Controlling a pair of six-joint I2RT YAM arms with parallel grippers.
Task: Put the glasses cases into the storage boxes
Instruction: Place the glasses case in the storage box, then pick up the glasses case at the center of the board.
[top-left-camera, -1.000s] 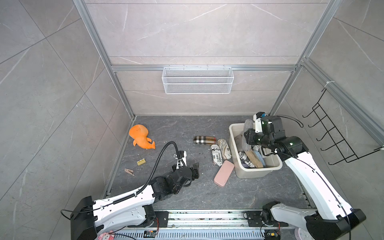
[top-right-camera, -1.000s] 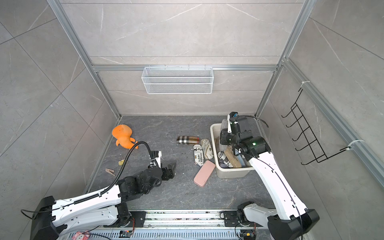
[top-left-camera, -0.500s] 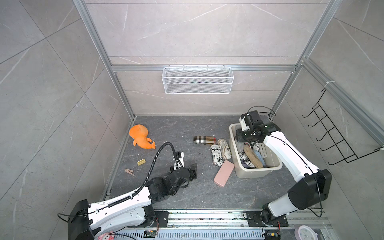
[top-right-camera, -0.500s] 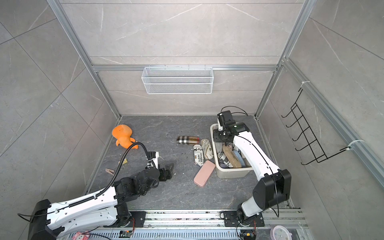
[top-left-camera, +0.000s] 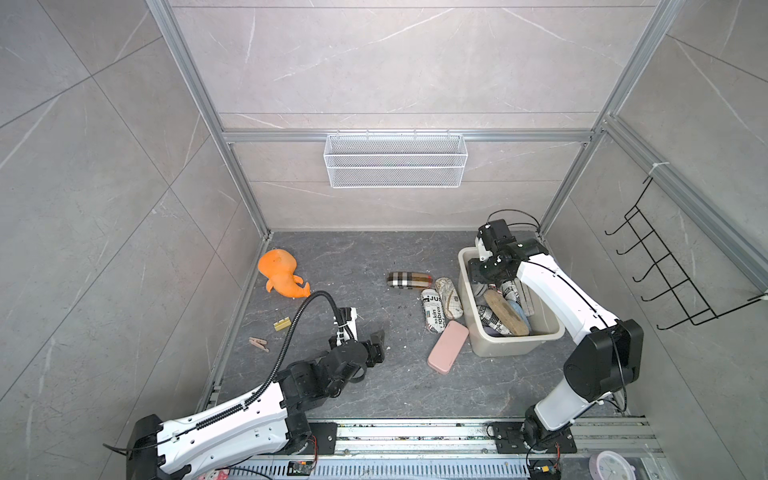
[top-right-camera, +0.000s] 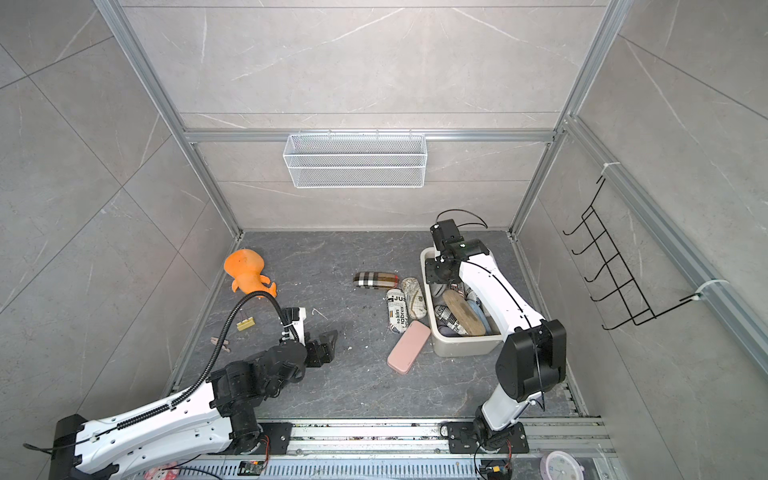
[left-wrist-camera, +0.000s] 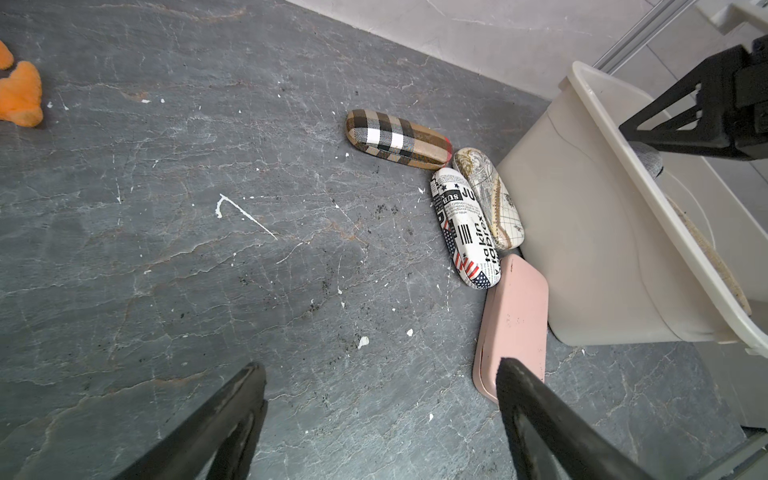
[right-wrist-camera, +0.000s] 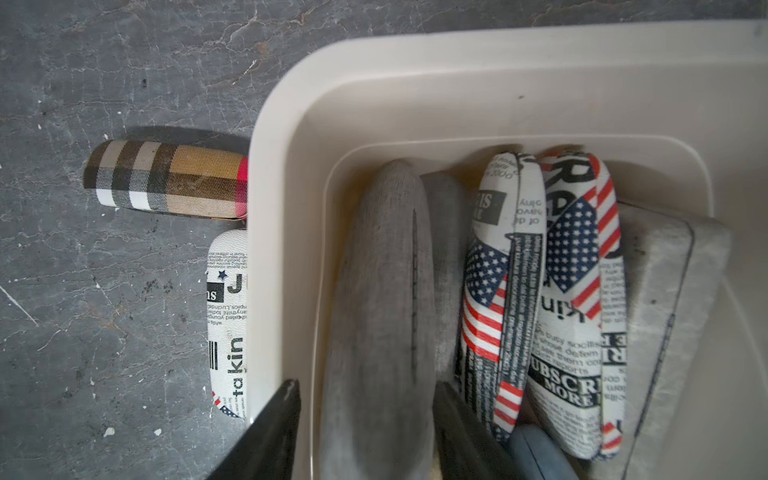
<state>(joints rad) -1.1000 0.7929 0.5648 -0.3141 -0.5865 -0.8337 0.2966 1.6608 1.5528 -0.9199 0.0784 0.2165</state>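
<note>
Since a second ago the right arm has dropped from high over the storage tub (top-left-camera: 515, 349) and its right gripper (right-wrist-camera: 365, 384) now sits at about rim height at the tub's far end. The left arm has barely shifted.

In the right wrist view a grey case (right-wrist-camera: 382, 291) lies lengthwise in the tub between the gripper's fingers. The jaws are parted, and a strip of cream wall shows between one finger and the case, so nothing is clamped. Beside the grey case stand two newspaper-print cases (right-wrist-camera: 503, 270) on edge. In a top view a tan case (top-left-camera: 505, 311) rests across the pile.

Four cases lie on the bench (top-left-camera: 332, 257) just outside the tub's left wall. The plaid case (top-left-camera: 409, 279) is farthest back. The map-print case (top-left-camera: 449, 297) is against the tub, with another newspaper-print case (top-left-camera: 432, 309) touching its side. The pink case (top-left-camera: 448, 347) is nearest the front corner.

The left gripper (left-wrist-camera: 380, 365) hovers low over bare bench, well apart from these cases, jaws wide and empty. An orange plush toy (top-left-camera: 280, 276) sits by the left wall.
</note>
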